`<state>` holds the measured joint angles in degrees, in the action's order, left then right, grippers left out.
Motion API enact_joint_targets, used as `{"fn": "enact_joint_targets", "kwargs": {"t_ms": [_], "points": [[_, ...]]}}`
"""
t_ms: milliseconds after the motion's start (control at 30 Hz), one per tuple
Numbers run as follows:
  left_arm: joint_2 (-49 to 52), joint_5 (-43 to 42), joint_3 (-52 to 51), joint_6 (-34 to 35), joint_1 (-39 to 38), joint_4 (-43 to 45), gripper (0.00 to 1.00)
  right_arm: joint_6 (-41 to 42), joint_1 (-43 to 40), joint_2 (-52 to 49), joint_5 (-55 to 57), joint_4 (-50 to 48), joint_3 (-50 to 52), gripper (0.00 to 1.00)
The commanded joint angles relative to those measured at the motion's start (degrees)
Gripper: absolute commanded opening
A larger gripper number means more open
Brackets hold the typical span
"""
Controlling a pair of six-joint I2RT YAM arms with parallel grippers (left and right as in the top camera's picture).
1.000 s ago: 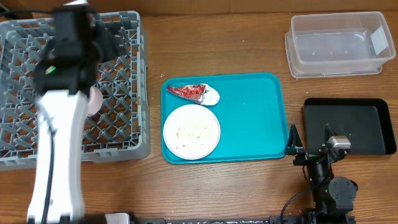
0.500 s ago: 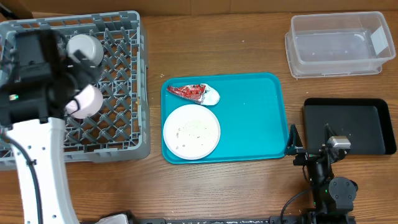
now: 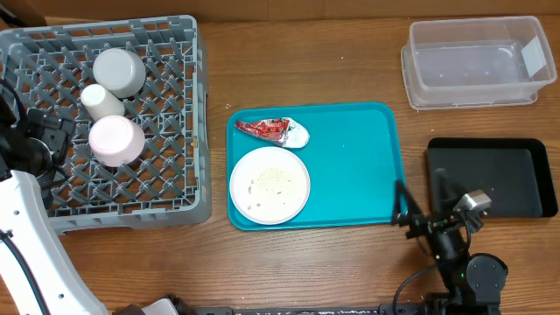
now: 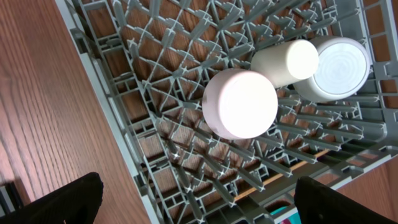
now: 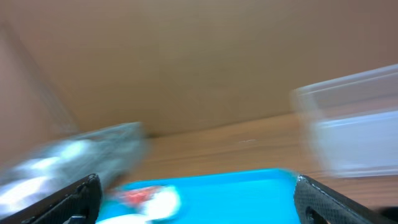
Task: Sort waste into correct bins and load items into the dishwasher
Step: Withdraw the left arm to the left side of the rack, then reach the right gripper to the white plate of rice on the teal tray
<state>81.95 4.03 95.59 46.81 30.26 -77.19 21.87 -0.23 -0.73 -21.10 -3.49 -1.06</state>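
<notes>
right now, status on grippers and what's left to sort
Left gripper and right gripper open, empty. Cup, white bowl, pink bowl in rack. Plate with grains, wrapper on teal tray, unobstructed.

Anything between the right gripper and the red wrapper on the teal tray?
Nothing visible. Only bare teal tray lies between the open right gripper and the red wrapper. The white plate sits just beside that line, nearer the robot.

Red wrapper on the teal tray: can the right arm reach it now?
Probably yes: the right gripper is open beside the teal tray, and only bare tray lies between it and the red wrapper.
</notes>
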Motion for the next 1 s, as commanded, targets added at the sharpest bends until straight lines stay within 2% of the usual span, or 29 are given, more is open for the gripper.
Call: {"fn": "enact_joint_targets", "kwargs": {"t_ms": [0,100,267,367,433,500,600,733,833,967], "points": [[0.3,-0.7,0.2,1.2,0.1,-0.2,1.0,20.3,0.2,0.2,-16.4,-3.5,0.6,1.0],[0.3,-0.7,0.2,1.2,0.1,-0.2,1.0,29.6,0.2,0.2,-15.9,-12.2,0.6,1.0],[0.3,-0.7,0.2,1.2,0.1,-0.2,1.0,33.5,0.2,0.2,-7.1,-39.9,0.2,1.0],[0.3,-0.7,0.2,1.2,0.1,-0.2,1.0,33.4,0.2,0.0,-0.3,-42.5,-3.6,1.0],[0.3,-0.7,0.2,1.2,0.1,-0.2,1.0,31.8,0.2,-1.2,1.6,-38.3,-8.7,1.0],[0.3,-0.7,0.2,1.2,0.1,-0.2,1.0,26.6,0.2,-4.1,0.7,-32.1,-15.1,1.0],[0.3,-0.7,0.2,1.2,0.1,-0.2,1.0,17.7,0.2,-11.8,-5.8,-21.4,-27.0,1.0],[0.3,-0.7,0.2,1.2,0.1,-0.2,1.0,6.7,0.2,-26.5,-20.3,0.1,-45.4,1.0],[0.3,-0.7,0.2,1.2,0.1,-0.2,1.0,-1.3,0.6,-42.4,-30.6,20.6,-62.4,1.0],[0.3,-0.7,0.2,1.2,0.1,-0.2,1.0,-11.0,6.2,-57.2,-31.2,41.2,-77.3,1.0]]}}
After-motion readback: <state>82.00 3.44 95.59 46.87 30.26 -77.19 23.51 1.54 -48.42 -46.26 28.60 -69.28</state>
